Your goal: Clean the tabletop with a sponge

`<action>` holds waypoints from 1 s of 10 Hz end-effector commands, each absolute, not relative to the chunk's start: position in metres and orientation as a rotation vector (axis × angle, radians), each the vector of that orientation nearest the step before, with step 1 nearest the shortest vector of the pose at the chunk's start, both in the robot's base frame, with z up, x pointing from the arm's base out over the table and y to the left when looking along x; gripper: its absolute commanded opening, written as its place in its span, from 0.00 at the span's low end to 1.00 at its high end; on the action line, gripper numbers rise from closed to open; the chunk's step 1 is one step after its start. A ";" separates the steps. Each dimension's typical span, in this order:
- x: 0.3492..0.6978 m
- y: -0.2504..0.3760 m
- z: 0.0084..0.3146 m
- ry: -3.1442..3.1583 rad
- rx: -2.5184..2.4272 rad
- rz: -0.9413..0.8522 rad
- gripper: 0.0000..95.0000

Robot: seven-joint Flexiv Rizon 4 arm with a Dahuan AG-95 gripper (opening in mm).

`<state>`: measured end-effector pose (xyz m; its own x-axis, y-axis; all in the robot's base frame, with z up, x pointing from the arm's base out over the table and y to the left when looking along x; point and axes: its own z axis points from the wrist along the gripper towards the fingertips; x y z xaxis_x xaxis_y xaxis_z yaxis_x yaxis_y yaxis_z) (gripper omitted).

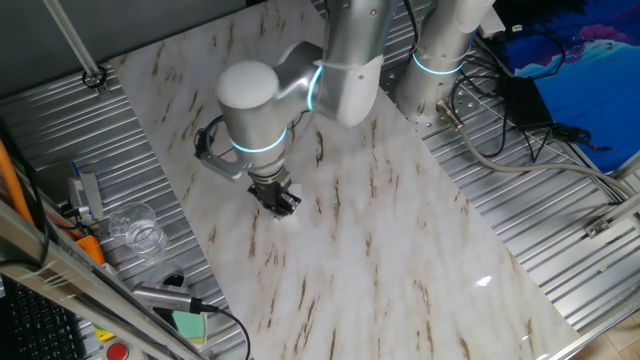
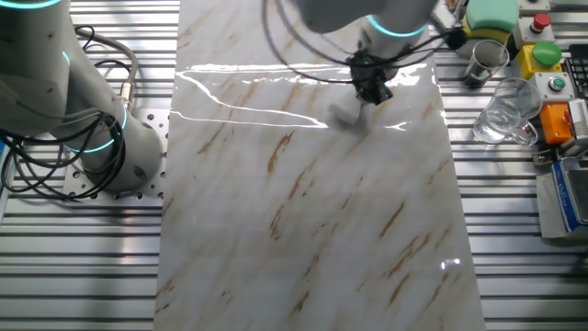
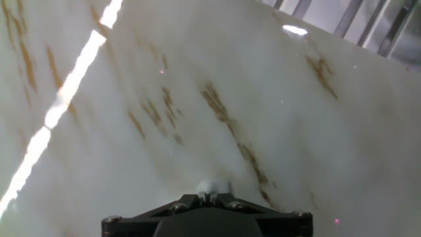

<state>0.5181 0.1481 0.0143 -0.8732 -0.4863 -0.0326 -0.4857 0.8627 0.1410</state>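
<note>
Hand view: end effector [image 3: 209,197] points down at the glossy tabletop [image 3: 276,118]; a white scrap of the sponge [image 3: 212,187] shows at its tip.
End effector: fingers narrow, closed around the sponge [image 2: 347,114].
Sponge: pressed on the tabletop [image 1: 400,250], under the end effector.
Bench: ribbed grey metal [image 2: 83,267] around the slab.

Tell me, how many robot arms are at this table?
1. One arm reaches over the tabletop, its gripper low above the marble. The same arm's base sits bolted beside the slab, cables around it. More could be out of view.
</note>
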 end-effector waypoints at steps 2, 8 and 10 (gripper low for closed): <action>0.533 0.159 0.015 -3.046 0.771 -0.202 0.00; 0.530 0.134 0.019 -3.009 0.864 -0.195 0.00; 0.524 0.116 0.021 -2.996 0.902 -0.187 0.00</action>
<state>0.5234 0.1146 0.0194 -0.8325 -0.5535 -0.0248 -0.5521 0.8249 0.1212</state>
